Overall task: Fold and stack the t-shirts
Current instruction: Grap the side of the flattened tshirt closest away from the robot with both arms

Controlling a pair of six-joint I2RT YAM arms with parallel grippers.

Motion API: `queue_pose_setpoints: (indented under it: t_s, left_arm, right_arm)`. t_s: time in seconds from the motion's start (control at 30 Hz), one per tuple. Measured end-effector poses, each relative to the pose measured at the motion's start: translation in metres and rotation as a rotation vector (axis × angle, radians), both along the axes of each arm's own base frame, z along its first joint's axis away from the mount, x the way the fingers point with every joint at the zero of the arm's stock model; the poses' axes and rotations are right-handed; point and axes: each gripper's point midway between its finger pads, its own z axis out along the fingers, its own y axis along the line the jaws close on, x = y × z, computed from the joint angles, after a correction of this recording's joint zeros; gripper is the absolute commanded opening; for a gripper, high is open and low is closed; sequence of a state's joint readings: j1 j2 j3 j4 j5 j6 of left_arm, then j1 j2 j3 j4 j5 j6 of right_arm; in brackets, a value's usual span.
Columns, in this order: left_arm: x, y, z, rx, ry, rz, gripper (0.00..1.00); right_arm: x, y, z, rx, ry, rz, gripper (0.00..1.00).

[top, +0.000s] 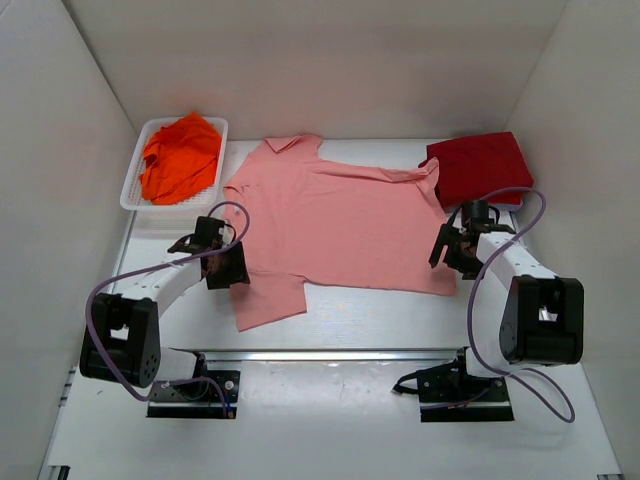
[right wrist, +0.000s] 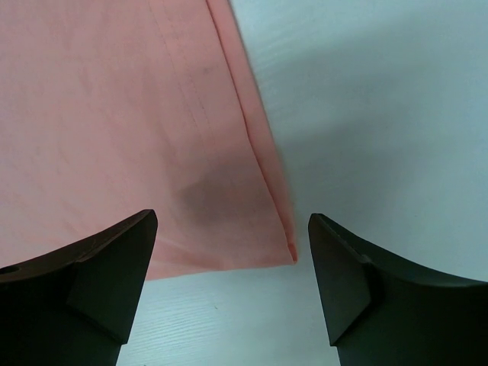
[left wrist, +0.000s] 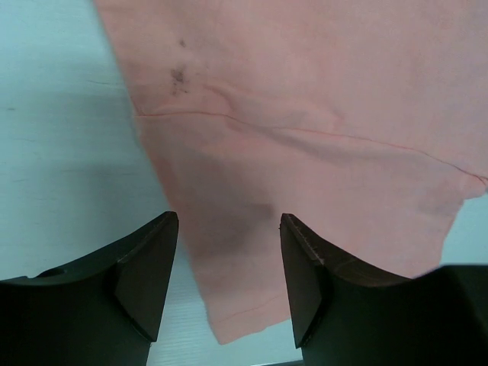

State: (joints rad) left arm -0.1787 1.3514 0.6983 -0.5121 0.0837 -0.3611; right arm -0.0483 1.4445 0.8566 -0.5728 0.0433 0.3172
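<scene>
The left gripper [top: 224,264] stood with its jaws apart, holding nothing; in its wrist view the two dark fingers [left wrist: 145,274] framed a strip of the salmon-pink t-shirt [left wrist: 305,114], with one finger over bare table [left wrist: 53,152] and the other over cloth, so the garment's slanting edge ran down through the gap. The right gripper [top: 450,250] was spread wider and was likewise empty; between its fingers [right wrist: 99,282] lay the hemmed corner of the same shirt [right wrist: 114,114], the corner tip just inside the right-hand finger and white table beyond it. Whether either pair of fingertips actually touched the fabric could not be told from these angles, though both appeared to sit a little above it. From overhead, the salmon-pink t-shirt [top: 340,225] lay spread flat across the middle of the table [top: 350,320], collar toward the far left, with the left gripper over its near-left sleeve area and the right gripper at its near-right corner. A dark red t-shirt [top: 480,167] sat folded at the far right, touching the pink shirt's far corner. A bright orange t-shirt [top: 180,155] lay crumpled inside a white slotted basket [top: 128,195] at the far left. The only marks on the pink cloth were a few small dark specks [left wrist: 180,75] above a seam line.
</scene>
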Motion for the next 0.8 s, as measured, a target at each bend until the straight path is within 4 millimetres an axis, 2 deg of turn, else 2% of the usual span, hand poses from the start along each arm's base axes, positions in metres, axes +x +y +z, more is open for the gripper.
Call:
queue_pose_setpoints:
  t_s: [0.13, 0.3, 0.53, 0.6, 0.73, 0.77, 0.8]
  left_arm:
    - [0.0, 0.004, 0.001, 0.037, -0.008, -0.006, 0.68]
    - [-0.001, 0.006, 0.006, 0.054, -0.029, -0.015, 0.68]
    - [-0.012, 0.012, -0.007, 0.114, 0.005, -0.025, 0.6]
    - [-0.017, 0.011, -0.015, 0.125, 0.039, -0.042, 0.5]
    - [-0.015, 0.006, -0.019, 0.146, 0.045, -0.082, 0.16]
    - [-0.015, 0.004, -0.02, 0.146, 0.042, -0.087, 0.05]
    - [-0.013, 0.002, -0.02, 0.142, 0.038, -0.093, 0.0]
  right_arm:
    - [-0.006, -0.001, -0.005, 0.007, 0.017, -0.011, 0.79]
    - [-0.004, -0.003, -0.006, 0.006, 0.008, -0.02, 0.8]
    - [-0.007, -0.012, -0.008, -0.003, 0.016, -0.048, 0.82]
    - [-0.008, -0.015, -0.009, -0.01, 0.018, -0.057, 0.82]
    - [-0.011, -0.015, -0.017, -0.01, 0.051, -0.063, 0.8]
    - [-0.013, -0.014, -0.022, -0.008, 0.068, -0.062, 0.78]
    - [-0.016, -0.011, -0.027, -0.003, 0.088, -0.055, 0.76]
